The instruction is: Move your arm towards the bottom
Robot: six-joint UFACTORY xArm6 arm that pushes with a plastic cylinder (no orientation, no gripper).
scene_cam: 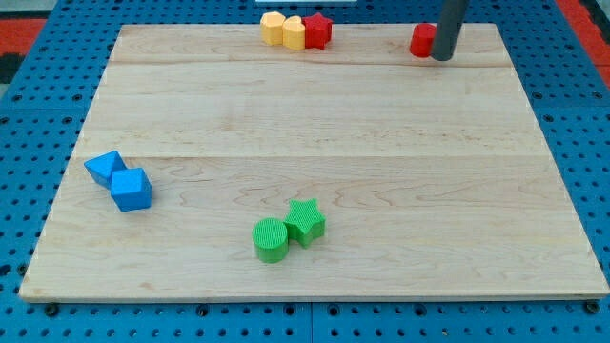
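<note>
My rod comes down from the view's top right, and my tip (441,58) rests on the wooden board (381,191) near its top edge. A red block (422,40) sits just left of the tip, touching or nearly touching it and partly hidden by the rod. At the top centre, two yellow blocks (274,29) (294,32) and a red star-like block (317,30) stand in a row, touching. A green cylinder (271,239) and a green star (306,220) touch near the bottom centre. Two blue blocks (104,167) (131,189) touch at the left.
The board lies on a blue perforated base (38,143) that surrounds it on all sides. A red patch (29,24) shows at the view's top left corner.
</note>
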